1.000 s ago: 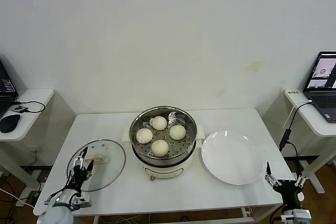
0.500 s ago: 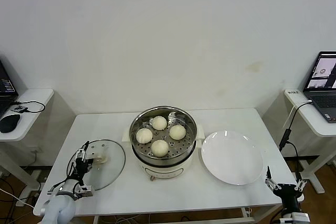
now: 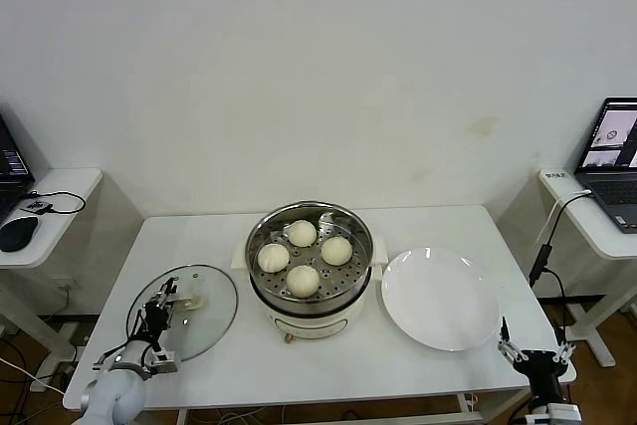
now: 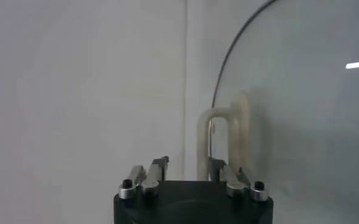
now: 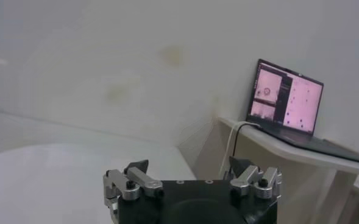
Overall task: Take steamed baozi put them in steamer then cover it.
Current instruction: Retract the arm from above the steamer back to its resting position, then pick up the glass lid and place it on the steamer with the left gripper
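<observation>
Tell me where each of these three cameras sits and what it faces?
Head view: on the robot's head, looking down at the table, steamer, plate; both pincers at the near edge.
Left wrist view: above the left pincer, facing the glass lid.
Right wrist view: above the right pincer, facing a laptop.
Shared: lid, laptop.

Bright, even light fills the room; shadows stay soft. A small glare streak sits on the glass lid point(image 4: 301, 109); wrist views look slightly soft.
</observation>
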